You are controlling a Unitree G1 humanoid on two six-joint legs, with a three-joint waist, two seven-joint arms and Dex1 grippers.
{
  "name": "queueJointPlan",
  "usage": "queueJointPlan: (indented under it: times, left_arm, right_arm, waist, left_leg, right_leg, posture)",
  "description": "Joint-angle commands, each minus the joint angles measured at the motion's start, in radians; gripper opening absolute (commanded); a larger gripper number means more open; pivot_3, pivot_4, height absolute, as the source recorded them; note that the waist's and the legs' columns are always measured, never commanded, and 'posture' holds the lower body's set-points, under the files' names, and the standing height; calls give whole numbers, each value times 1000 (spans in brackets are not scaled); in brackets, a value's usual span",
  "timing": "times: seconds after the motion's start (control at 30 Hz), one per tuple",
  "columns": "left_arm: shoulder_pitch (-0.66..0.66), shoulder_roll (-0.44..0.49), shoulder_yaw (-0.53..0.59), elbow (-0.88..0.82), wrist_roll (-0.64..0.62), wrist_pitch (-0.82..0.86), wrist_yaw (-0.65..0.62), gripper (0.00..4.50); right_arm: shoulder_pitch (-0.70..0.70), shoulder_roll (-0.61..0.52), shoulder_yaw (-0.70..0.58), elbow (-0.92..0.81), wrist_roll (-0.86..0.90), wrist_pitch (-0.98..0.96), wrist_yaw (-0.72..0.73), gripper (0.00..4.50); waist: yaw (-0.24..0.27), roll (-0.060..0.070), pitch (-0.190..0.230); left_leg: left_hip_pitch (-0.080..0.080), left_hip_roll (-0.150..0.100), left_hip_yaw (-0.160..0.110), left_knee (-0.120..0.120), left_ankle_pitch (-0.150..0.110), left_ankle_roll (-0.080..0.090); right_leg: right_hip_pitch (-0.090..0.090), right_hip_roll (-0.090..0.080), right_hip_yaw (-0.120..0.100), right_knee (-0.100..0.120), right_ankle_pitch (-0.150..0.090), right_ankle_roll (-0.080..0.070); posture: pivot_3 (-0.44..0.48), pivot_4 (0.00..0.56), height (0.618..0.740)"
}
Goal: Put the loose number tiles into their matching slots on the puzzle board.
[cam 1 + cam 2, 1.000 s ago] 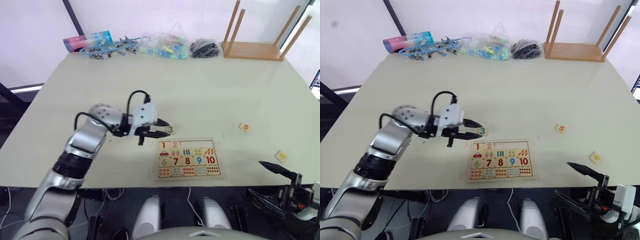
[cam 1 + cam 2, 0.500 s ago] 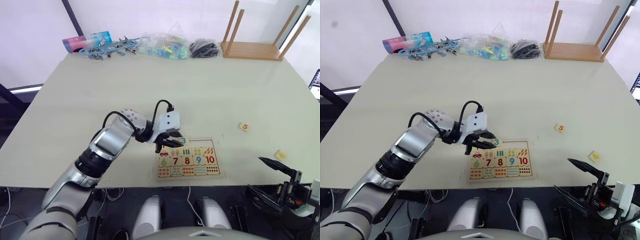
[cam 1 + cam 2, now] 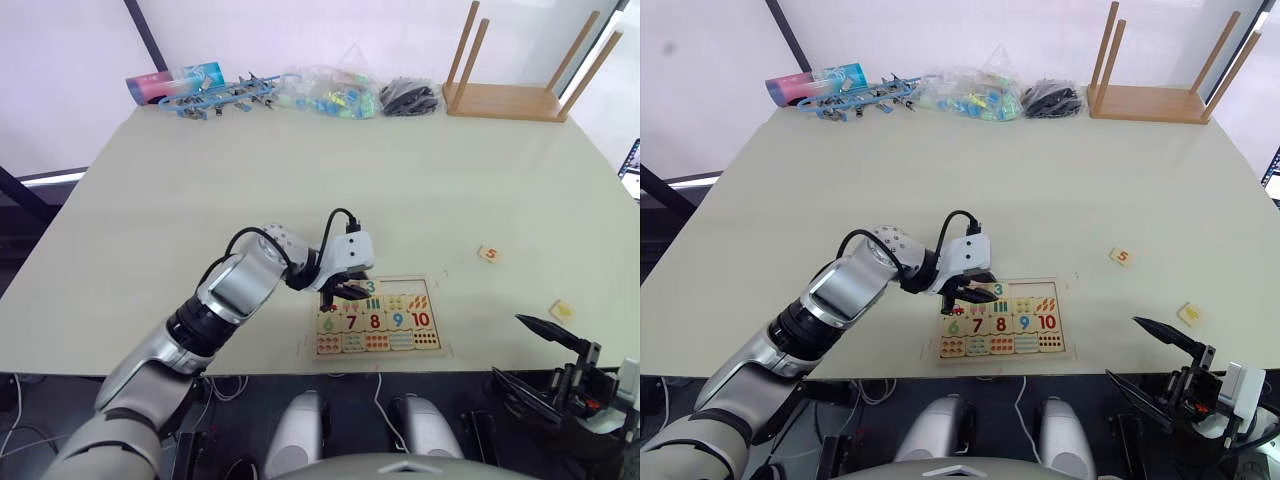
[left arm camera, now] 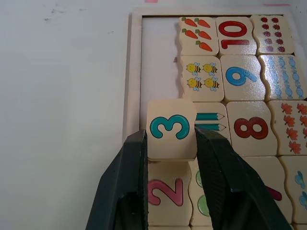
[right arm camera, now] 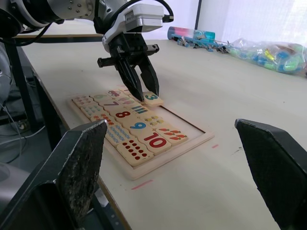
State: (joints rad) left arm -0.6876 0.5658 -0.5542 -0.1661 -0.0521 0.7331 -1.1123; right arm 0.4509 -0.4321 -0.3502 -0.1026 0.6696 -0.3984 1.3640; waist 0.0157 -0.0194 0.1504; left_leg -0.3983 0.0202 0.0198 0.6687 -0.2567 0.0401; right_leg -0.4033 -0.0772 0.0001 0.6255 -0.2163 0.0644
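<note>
Moved: the left gripper [image 3: 352, 290] has carried tile 3 [image 4: 170, 130] from the counter [image 3: 320, 170] beside the board [image 3: 377, 320] to over the board's top row.
Counter: pale; stool [image 3: 520, 70], bags and clutter along its far edge.
Board: near the front edge; tiles 6 to 10 and picture tiles seated; tile 2 [image 4: 167, 191] in the top row, tile 1 partly hidden by the gripper.
Slots [image 4: 160, 62]: bare wood past tile 3, beside the bee and carrot pictures.
Left gripper: pinching tile 3 by two opposite edges.
Right gripper [image 3: 555, 335]: low off the counter's front right, fingers spread, nothing between them.
Tile 5 [image 3: 489, 254]: loose, right of the board.
Tile 4 [image 3: 562, 311]: nearer the right edge; numeral hard to read.
</note>
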Motion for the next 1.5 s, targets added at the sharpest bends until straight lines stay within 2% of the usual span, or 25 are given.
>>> queueJointPlan:
  times: [0.03, 0.67, 1.0, 1.5]
  left_arm:
    - [-21, -3, -4, -19, 13, -5, 8, 941]
    - [-43, -8, -49, -1, 59, 10, -3, 941]
    - [-48, -15, -52, 10, 76, 17, 2, 941]
    - [-39, -23, -46, -5, 60, 9, -10, 941]
  right_arm:
    - [7, -8, -8, -35, 14, -9, -6, 4500]
    - [12, -6, 2, -65, 5, -10, -47, 4500]
    - [13, -8, 1, -57, 10, -16, -45, 4500]
    - [14, -5, 2, -48, 8, -21, -39, 4500]
  waist:
    - [0, 0, 0]
    - [0, 0, 0]
    - [0, 0, 0]
    - [0, 0, 0]
  left_leg:
    - [0, 0, 0, 0, 0, 0]
    - [0, -1, 0, 0, 0, 0]
    - [0, -1, 0, 0, 0, 0]
    - [0, -1, 0, 0, 0, 0]
  right_leg:
    - [0, 0, 0, 0, 0, 0]
    - [0, 2, 2, 0, 1, -1]
    - [0, 7, 13, 0, 0, -1]
    - [0, 8, 13, 0, 1, -1]
  posture:
    - [0, 150, 740]
    - [0, 150, 740]
    - [0, 150, 740]
    - [0, 150, 740]
